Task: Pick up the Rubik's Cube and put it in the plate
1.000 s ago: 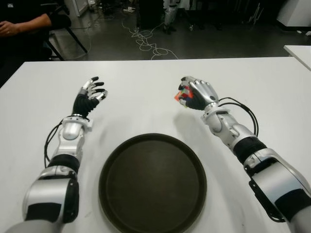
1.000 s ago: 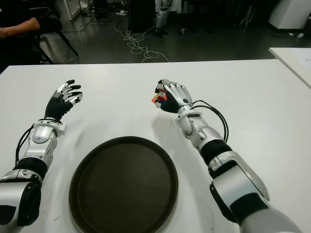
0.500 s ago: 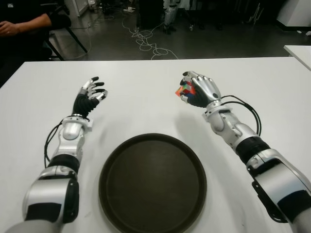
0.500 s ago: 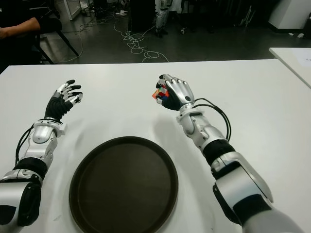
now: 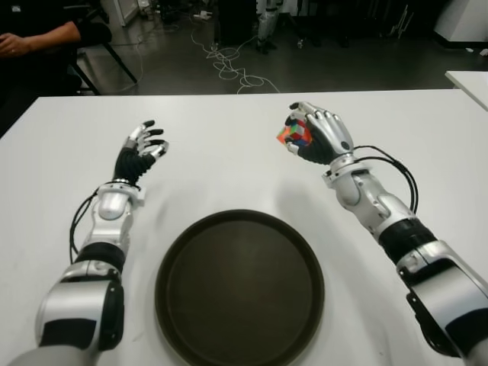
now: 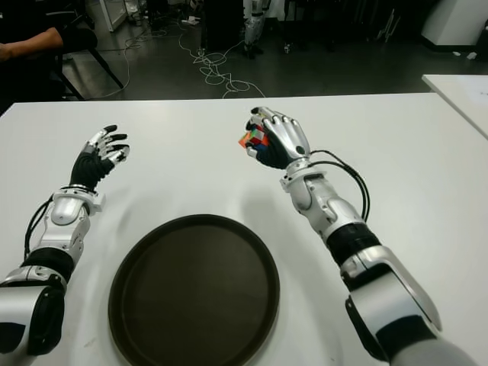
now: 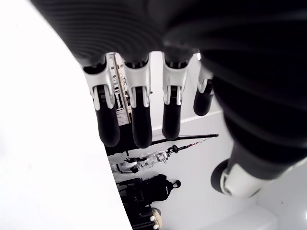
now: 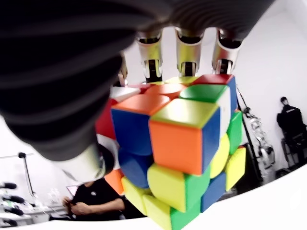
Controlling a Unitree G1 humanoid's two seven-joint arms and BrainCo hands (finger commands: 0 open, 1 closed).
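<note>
A white table (image 5: 229, 145) fills the near field, and beyond its far edge lies a dark floor with a tangle of pale cables (image 5: 229, 65). At the far left a seated person's sleeve and hand (image 5: 15, 42) show beside a chair, and the corner of a second white table (image 5: 469, 80) sits at the far right. On the left side of the table the left hand (image 5: 141, 151) shows above the surface with its fingers (image 7: 136, 120) spread and loosely extended, holding nothing; it does not touch the table. Near the front edge, between the two arms, lies a round dark plate (image 5: 183, 305) with a raised rim, and nothing is in it. To the right and farther back than the plate, the right hand (image 5: 320, 136) is raised off the table with its back turned upward and outward. Its fingers (image 8: 189, 50) curl over the top of the Rubik's Cube (image 8: 184, 148) while the thumb presses the opposite side, so the cube is clasped in the hand, clear of the table and well apart from the plate, its orange, green, blue and yellow tiles showing.
</note>
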